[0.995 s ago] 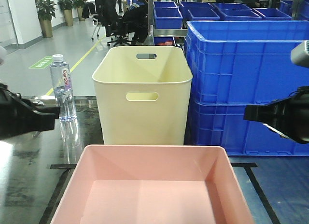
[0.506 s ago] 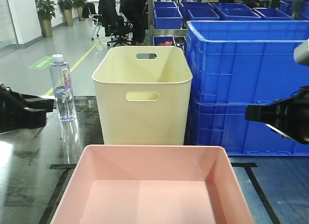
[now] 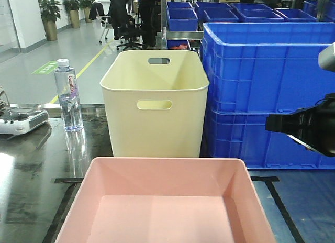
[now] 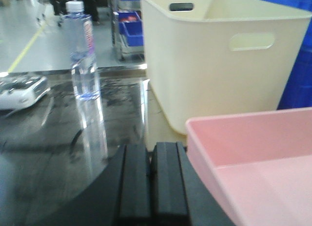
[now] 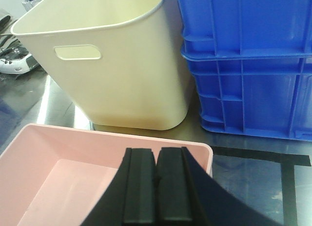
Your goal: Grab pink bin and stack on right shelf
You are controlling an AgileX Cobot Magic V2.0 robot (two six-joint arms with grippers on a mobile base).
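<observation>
The pink bin (image 3: 162,163) sits empty at the near edge of the dark reflective right shelf (image 3: 31,190), inside black tape lines. My right gripper (image 3: 269,122) hangs at the right in front of the blue crates. In the right wrist view its shut fingers (image 5: 157,150) hover over the pink bin (image 5: 58,167) near its far right corner and hold nothing. My left gripper (image 4: 151,149) is out of the front view. In its wrist view it is shut and empty, just left of the pink bin's (image 4: 253,153) left wall.
A tall cream bin (image 3: 154,104) with slot handles stands right behind the pink bin. Stacked blue crates (image 3: 267,96) stand to its right. A water bottle (image 3: 68,96) and a white handheld device (image 3: 21,120) are at the back left of the shelf.
My left gripper has drawn back to the left and left the front view, uncovering the white device. The right gripper has hardly moved. The pink bin has stayed put.
</observation>
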